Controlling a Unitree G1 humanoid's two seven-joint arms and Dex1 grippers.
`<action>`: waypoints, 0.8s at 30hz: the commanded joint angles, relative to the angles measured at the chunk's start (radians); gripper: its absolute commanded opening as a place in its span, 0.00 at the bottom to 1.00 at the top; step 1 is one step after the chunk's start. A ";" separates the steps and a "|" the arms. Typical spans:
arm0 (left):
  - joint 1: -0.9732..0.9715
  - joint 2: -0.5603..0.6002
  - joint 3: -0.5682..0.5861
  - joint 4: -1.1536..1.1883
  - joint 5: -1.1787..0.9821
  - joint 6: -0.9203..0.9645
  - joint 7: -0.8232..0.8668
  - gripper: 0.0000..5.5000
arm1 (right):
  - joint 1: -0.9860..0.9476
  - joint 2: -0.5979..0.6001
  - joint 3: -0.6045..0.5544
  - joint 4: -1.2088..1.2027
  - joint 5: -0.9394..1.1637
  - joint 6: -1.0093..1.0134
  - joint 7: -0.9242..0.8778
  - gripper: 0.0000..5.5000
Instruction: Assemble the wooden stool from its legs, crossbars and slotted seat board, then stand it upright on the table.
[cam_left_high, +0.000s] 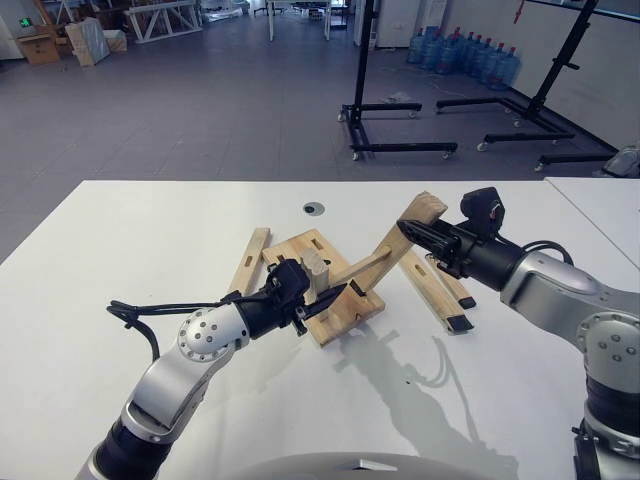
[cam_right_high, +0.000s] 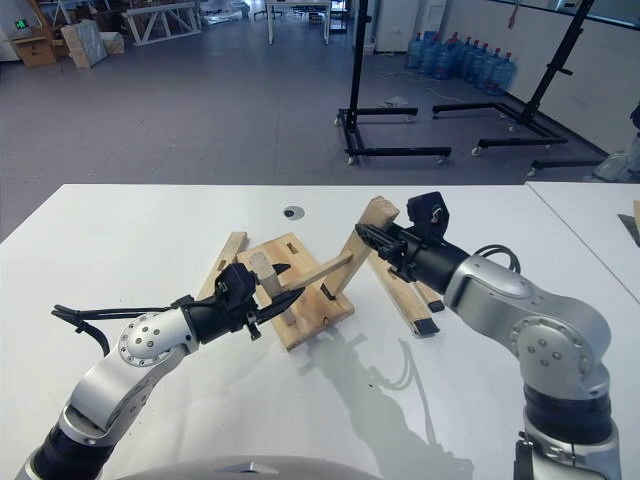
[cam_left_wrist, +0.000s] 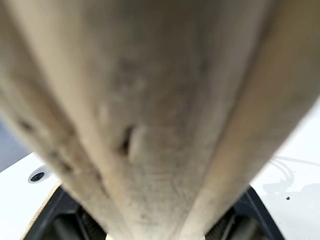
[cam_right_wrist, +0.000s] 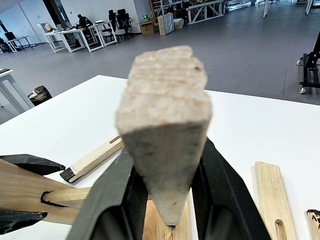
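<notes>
Joining step: above seat board (cam_left_high: 298, 250), left gripper (cam_left_high: 330, 298) clamps another leg, right gripper (cam_left_high: 408, 232) clamps tilted leg (cam_left_high: 426, 208); next, probably, crossbar's end pressed squarely into leg.

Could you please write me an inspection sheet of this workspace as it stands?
Surface: white table, a round grommet near its far edge.
Job's things: slotted seat board flat on the table; loose leg at its left, second leg at its right; two raised legs meeting the crossbar.
Clutter: nothing seen.
Grippers: left claw shut on one raised leg; right claw shut on the other.
Cables: black cable looping beside the left arm.
Surroundings: black stand frames and water bottles on the floor behind.
</notes>
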 joint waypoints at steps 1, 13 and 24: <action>0.027 0.017 -0.034 0.052 0.040 0.043 -0.007 0.39 | -0.012 -0.029 0.125 0.044 -0.091 0.049 0.051 0.18; -0.053 0.060 0.110 0.092 -0.005 0.042 -0.043 0.39 | 0.199 0.034 0.339 0.112 -0.365 -0.051 0.083 0.18; -0.125 0.107 0.245 0.195 -0.010 0.007 -0.070 0.39 | 0.305 0.196 0.191 -0.070 -0.164 0.031 -0.263 0.18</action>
